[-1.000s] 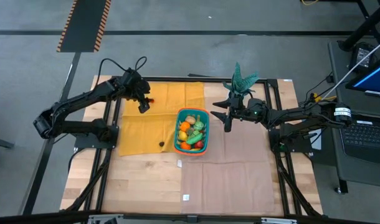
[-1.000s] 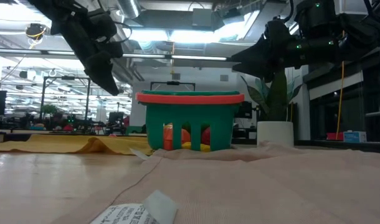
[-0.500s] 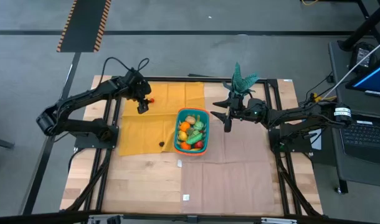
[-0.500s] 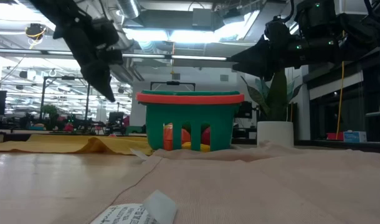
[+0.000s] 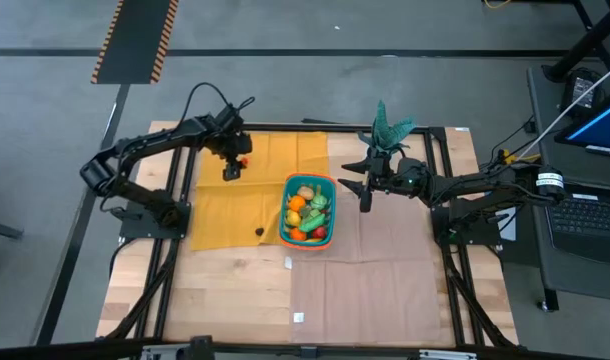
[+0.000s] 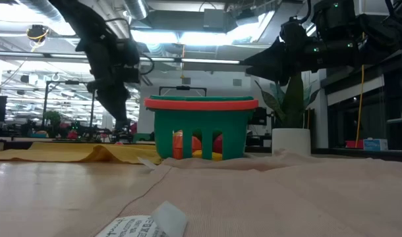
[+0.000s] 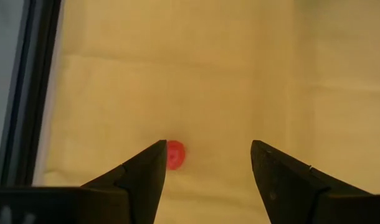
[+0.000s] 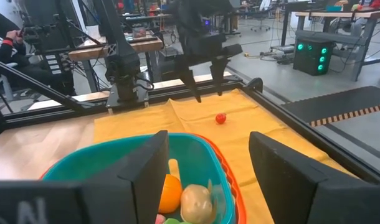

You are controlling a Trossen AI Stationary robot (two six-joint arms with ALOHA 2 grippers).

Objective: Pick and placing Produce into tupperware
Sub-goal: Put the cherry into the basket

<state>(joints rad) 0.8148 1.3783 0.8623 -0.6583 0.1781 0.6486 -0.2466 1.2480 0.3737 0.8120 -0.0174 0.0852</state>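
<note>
- At ten o'clock from the basket (image 5: 309, 211), a red tomato (image 7: 174, 154) lies on yellow cloth (image 5: 217, 205).
- Left end effector (image 5: 232, 170) is held spread just above it.
- Small, round, likely light and rollable; best pinched across its middle.

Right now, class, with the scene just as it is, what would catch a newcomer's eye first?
First, the teal basket with its orange rim at the table's middle, heaped with toy fruits and vegetables. Next, the left hand, open, poised over a small red piece lying alone on the yellow cloth. The right hand waits, open, beside the basket, near the potted plant.
</note>
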